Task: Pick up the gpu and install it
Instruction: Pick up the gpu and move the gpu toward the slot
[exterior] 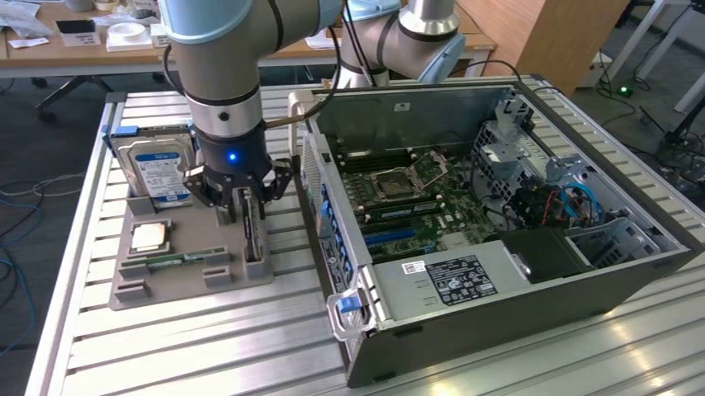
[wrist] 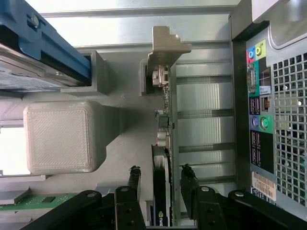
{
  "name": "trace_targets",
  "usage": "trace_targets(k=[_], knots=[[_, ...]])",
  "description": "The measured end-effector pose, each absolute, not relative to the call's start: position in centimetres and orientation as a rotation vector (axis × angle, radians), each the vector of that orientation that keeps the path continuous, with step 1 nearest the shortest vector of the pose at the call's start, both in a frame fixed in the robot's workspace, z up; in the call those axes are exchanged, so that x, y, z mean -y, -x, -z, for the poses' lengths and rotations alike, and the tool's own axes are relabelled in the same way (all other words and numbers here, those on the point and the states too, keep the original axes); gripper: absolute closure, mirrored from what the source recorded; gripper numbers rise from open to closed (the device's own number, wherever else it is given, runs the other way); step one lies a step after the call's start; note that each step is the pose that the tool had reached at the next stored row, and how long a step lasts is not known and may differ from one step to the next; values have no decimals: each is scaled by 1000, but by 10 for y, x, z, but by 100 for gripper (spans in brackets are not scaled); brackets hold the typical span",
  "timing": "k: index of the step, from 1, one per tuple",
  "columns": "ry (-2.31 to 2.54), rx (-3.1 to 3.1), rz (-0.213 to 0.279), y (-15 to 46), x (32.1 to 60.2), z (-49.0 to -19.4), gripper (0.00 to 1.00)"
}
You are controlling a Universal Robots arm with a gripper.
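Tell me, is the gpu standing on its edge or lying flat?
On edge: the gpu stands upright in the grey holder.

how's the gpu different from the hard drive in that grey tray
The gpu is a thin dark card with a metal end bracket; the hard drive is a thicker silver block with a blue-white label. The open gripper straddles the gpu; the hard drive stands clear of it. Both stand on edge in the grey tray.
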State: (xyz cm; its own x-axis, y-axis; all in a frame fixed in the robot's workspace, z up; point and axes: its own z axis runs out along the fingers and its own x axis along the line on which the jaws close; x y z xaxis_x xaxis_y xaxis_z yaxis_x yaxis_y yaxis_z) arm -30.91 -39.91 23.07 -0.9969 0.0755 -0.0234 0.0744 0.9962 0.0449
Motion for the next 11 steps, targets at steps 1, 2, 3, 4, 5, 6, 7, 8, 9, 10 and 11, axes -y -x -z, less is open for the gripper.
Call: trace_targets(k=[1, 2, 3, 4, 5, 6, 7, 8, 9, 10, 11], knots=[[-117, -3114, -69, 309, 399, -231, 53], [-117, -3114, -69, 309, 399, -231, 53], [-117, -3114, -69, 309, 399, -231, 53], [-117, -3114, -69, 309, 399, -231, 53], [-117, -3114, -69, 309, 399, -231, 53], [-117, -3114, -69, 309, 399, -231, 53], [-117, -3114, -69, 309, 399, -231, 54], [-117, -3114, -69, 309, 399, -231, 54], [-117, -3114, -69, 309, 399, -231, 54], [-117, -3113, -69, 309, 399, -231, 61], [-117, -3114, -69, 309, 399, -231, 61]])
